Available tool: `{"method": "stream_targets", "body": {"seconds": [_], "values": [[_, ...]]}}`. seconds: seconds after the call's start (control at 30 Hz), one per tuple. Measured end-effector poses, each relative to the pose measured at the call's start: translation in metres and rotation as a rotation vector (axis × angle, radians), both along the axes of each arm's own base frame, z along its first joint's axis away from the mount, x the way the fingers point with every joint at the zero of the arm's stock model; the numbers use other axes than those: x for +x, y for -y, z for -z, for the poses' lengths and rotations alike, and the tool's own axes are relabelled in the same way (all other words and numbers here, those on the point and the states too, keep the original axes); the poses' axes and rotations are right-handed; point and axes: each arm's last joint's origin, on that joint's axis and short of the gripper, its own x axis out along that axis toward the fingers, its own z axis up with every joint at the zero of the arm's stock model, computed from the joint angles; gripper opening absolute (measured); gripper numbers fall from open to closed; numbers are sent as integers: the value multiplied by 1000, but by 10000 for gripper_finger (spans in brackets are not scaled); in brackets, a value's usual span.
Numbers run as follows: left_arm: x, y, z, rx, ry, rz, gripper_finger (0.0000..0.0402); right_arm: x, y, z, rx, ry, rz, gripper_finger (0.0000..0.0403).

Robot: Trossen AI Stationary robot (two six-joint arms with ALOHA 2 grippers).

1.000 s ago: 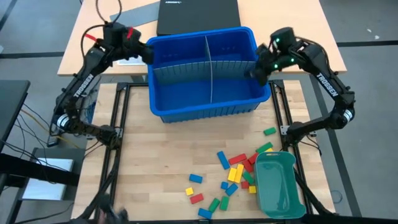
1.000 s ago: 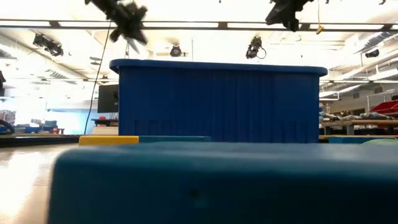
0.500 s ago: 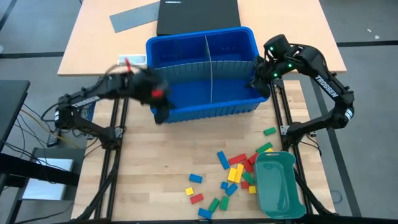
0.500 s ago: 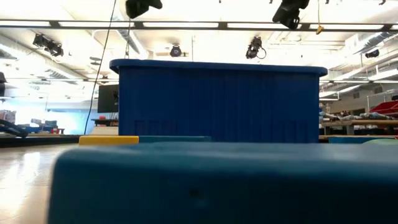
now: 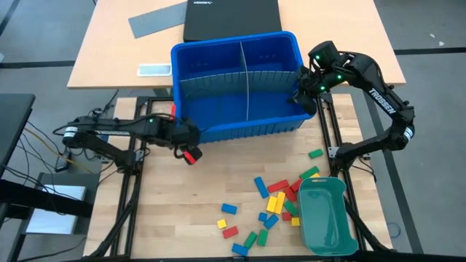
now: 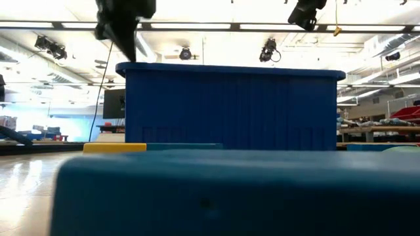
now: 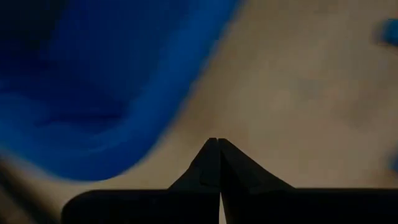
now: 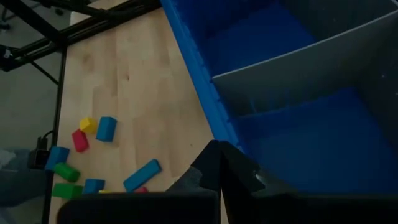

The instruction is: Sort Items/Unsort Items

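Overhead and wrist views of a sorting bench. The right gripper (image 5: 304, 93) is hanging with its fingers pinched together and carrying nothing, directly over the right-hand rim of the blue bin (image 5: 218, 128); just inward of it, grey divider sheets (image 5: 247, 80) are splitting the bin into compartments, presumably one per colour. The left gripper (image 5: 191, 145), likewise closed and empty, is being held high beside the bin's near left corner. The blocks (image 5: 273, 204) are lying loose on the table well in front of the right gripper, most of them crowding against the teal tray (image 5: 325, 218), so sorting seems not yet begun. The word TROSSEN is showing in white along the right forearm (image 5: 383, 100); other lettering is too small to read.
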Motion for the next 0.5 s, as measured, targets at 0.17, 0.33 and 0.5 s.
{"method": "stream_targets", "body": {"seconds": [0.17, 0.33, 0.5], "values": [[-13, -16, 3, 99, -107, -156, 0, 0, 0, 0, -6, -10, 17, 1], [-25, -37, -6, 123, -92, -162, 0, 2, 2, 1, -23, -49, 131, 2], [-39, -66, -19, 213, -3, -164, 0, 15, 1, 0, 11, 17, 188, 2]]}}
